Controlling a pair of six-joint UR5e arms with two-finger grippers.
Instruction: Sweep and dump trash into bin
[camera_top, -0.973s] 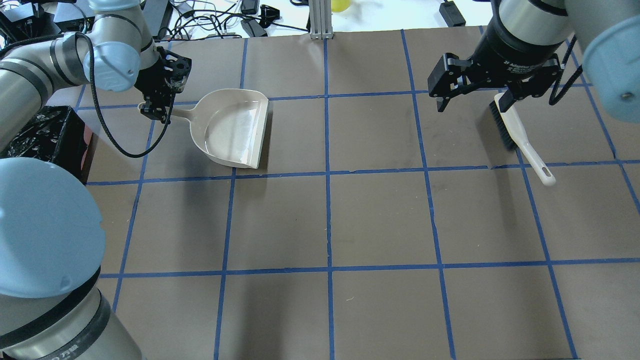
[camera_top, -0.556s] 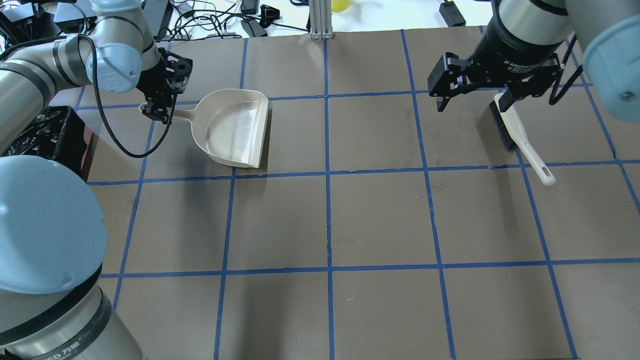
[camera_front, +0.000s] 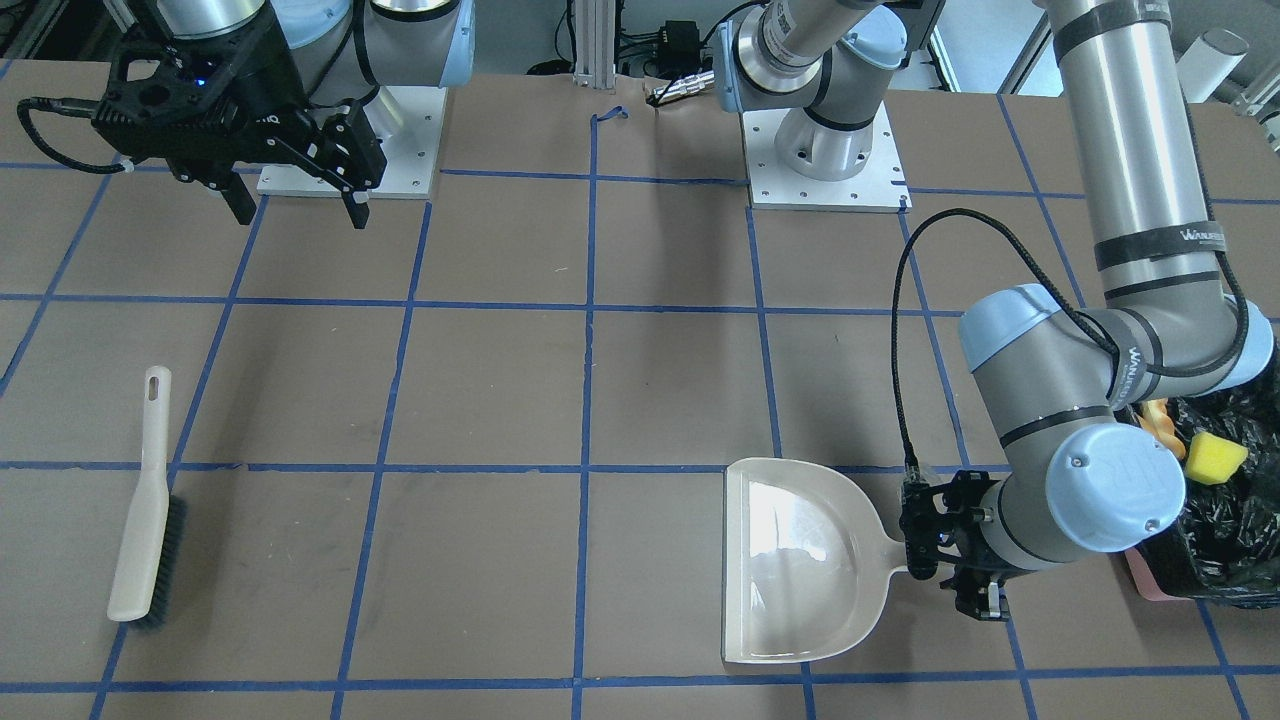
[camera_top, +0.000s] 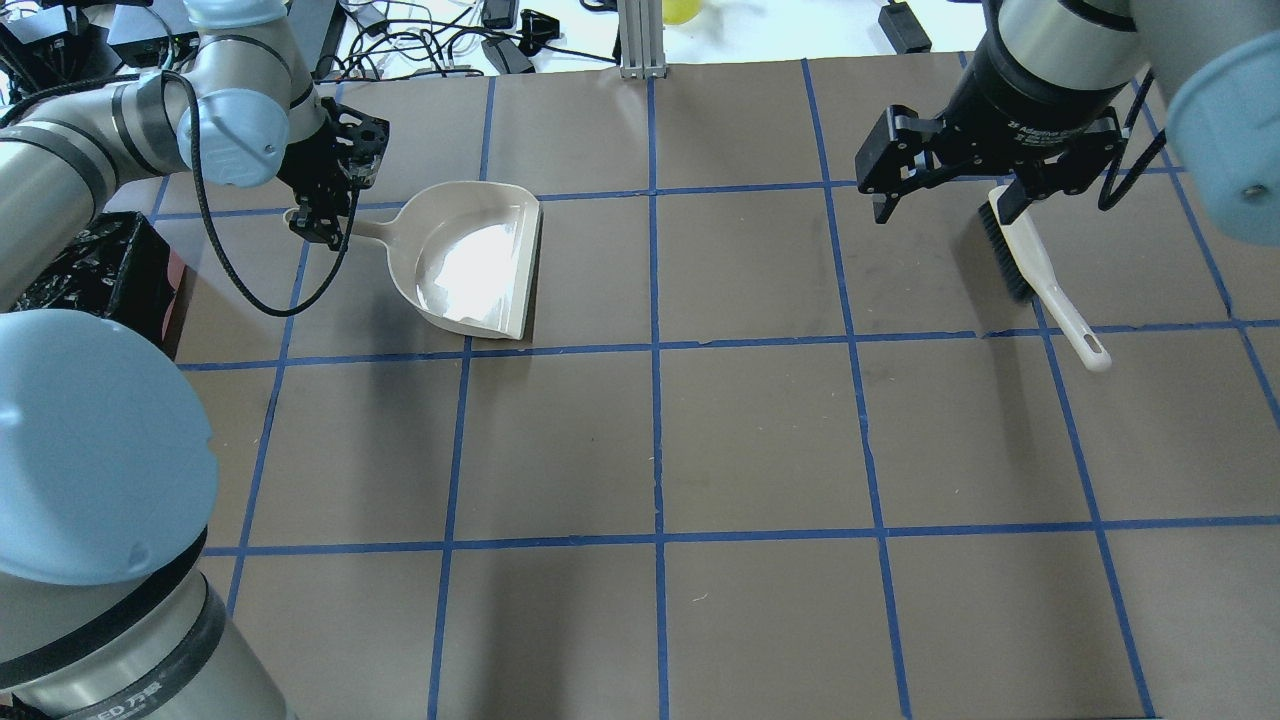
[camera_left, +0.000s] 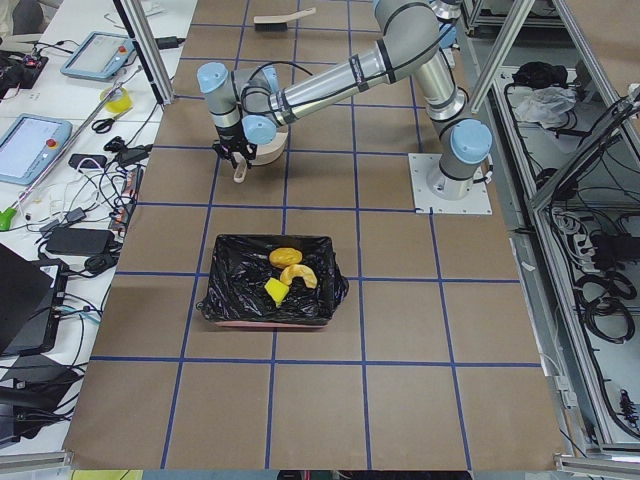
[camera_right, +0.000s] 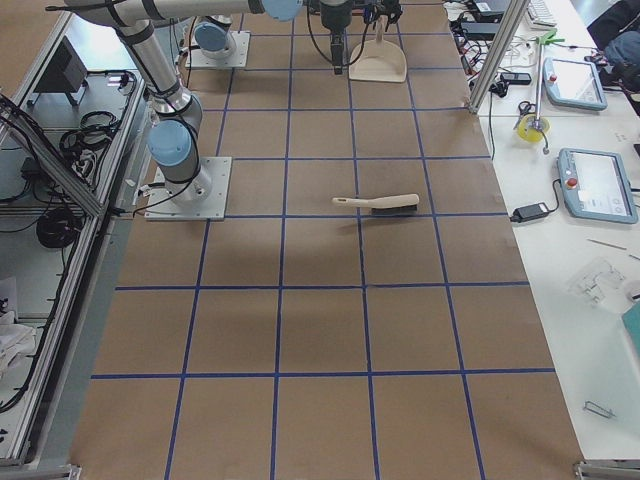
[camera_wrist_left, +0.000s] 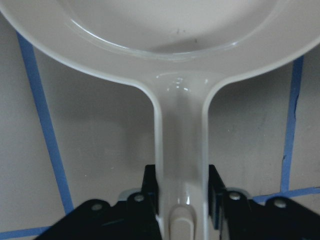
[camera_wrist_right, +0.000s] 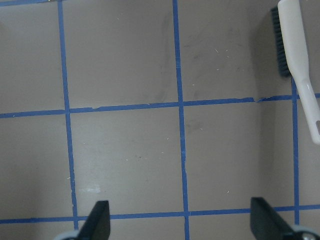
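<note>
Three trash pcs, a curved tan croissant-like bread (camera_left: 298, 275), glossy golden-brown lumpy oval (camera_left: 284, 257) and yellow sponge wedge (camera_left: 275, 292), lie inside the pink-sided rectangular bin (camera_left: 225, 300) w/ crinkled black bag liner, at far left of overhead view. Next, left gripper (camera_top: 318, 228): jaws part-open, opening around handle of beige plastic dustpan (camera_top: 470, 260), its mouth twd centre of brown paper-covered table (camera_top: 760, 440). Further right, right gripper (camera_top: 945, 205): jaws wide, empty, above table. White-handled black-bristle brush (camera_top: 1040, 270) lies on table near it, not touching.

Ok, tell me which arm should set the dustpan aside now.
Left. The left jaws are opening around the dustpan handle; the right jaws hang open by the brush, far from it.
</note>
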